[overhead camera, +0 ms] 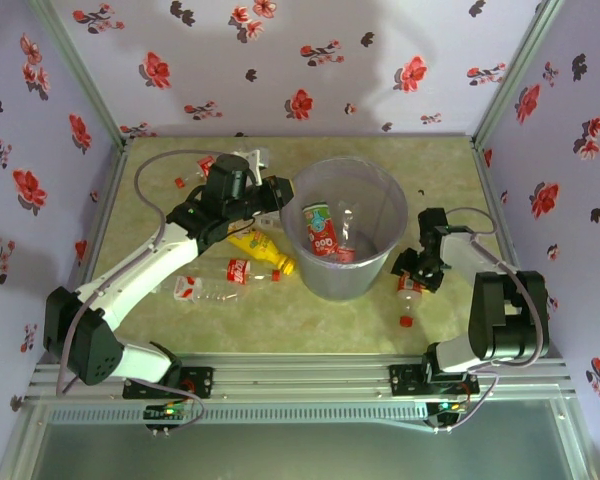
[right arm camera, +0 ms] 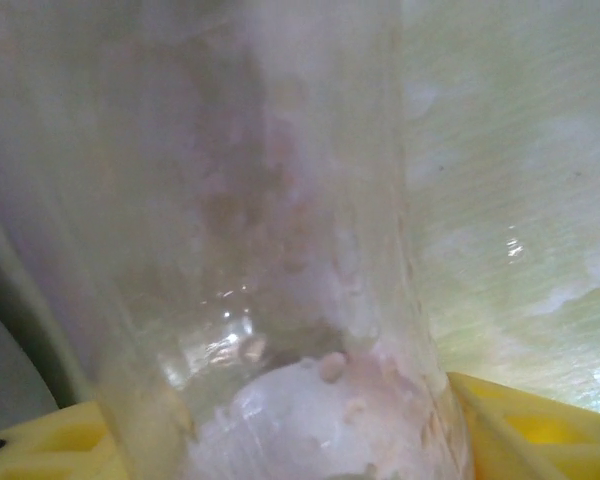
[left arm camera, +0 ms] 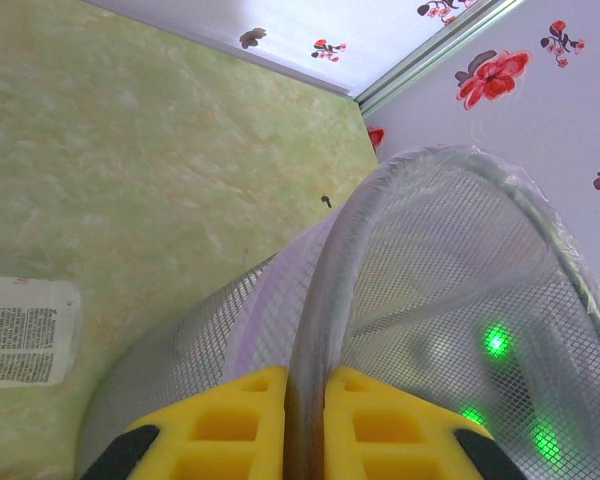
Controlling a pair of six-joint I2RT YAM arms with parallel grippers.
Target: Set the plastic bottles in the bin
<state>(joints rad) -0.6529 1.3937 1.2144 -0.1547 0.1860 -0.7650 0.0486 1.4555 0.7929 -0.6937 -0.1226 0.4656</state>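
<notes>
The bin (overhead camera: 378,190) stands mid-table with a red-labelled bottle (overhead camera: 322,235) inside. My left gripper (overhead camera: 283,192) is shut on the bin's left rim (left arm camera: 380,200), one yellow finger (left arm camera: 235,420) on each side of the wall. To the bin's right, my right gripper (overhead camera: 418,268) is low over a clear plastic bottle (overhead camera: 410,292). In the right wrist view that bottle (right arm camera: 250,250) sits between the yellow fingers (right arm camera: 525,425) and touches both. A yellow bottle (overhead camera: 261,252) and two clear red-labelled bottles (overhead camera: 236,270) (overhead camera: 188,288) lie left of the bin.
Another clear bottle (overhead camera: 246,160) lies near the back wall behind the left arm. A white printed label (left arm camera: 20,330) shows on the table in the left wrist view. Small red caps (overhead camera: 405,321) (overhead camera: 180,182) sit on bottles. Floral walls enclose the table on three sides.
</notes>
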